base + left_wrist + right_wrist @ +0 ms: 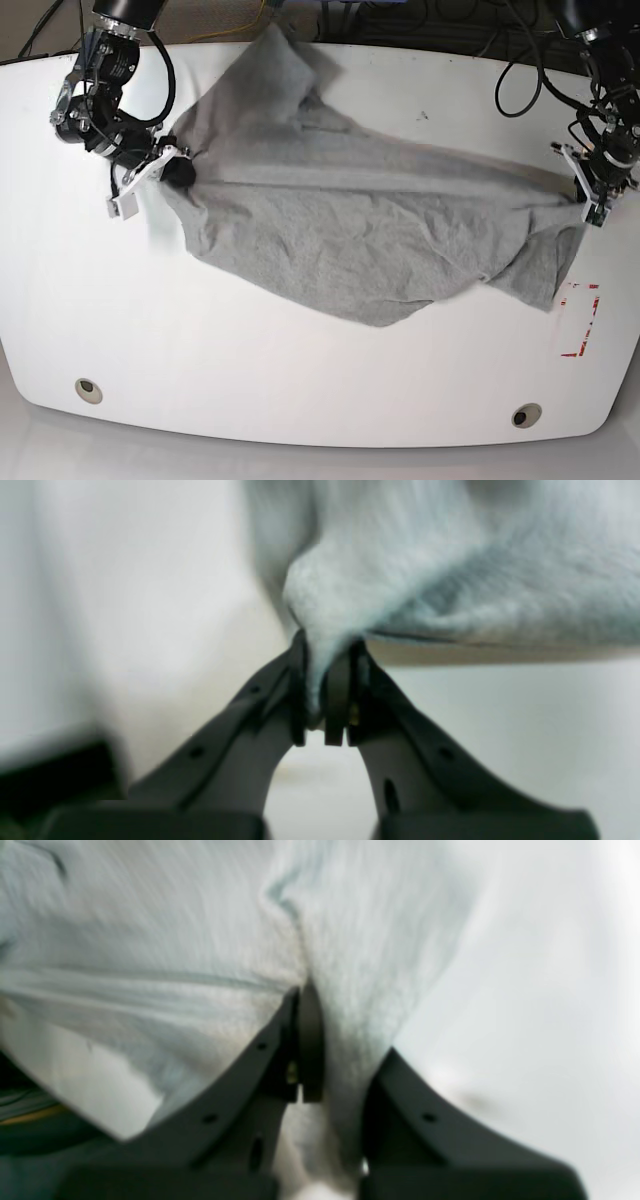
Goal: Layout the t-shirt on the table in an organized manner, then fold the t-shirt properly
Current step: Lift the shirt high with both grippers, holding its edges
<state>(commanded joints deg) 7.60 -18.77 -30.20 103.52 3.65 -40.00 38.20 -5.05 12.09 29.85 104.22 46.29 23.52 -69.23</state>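
Pinching the t-shirt [350, 230] taut, left tool [327, 680] and right tool [330, 1040] (both clamped).

Blurred close-ups, and cloth covering a good part of the table

Both wrist views are smeared soft, so the weave and seams of the t-shirt [450, 580] can't be read; in the right wrist view cloth hides the tip of one finger of the right gripper [325, 1040]. From the base view the shirt's neck mark is too small to find, and its upper corner runs off the table [300, 380] into dark clutter.
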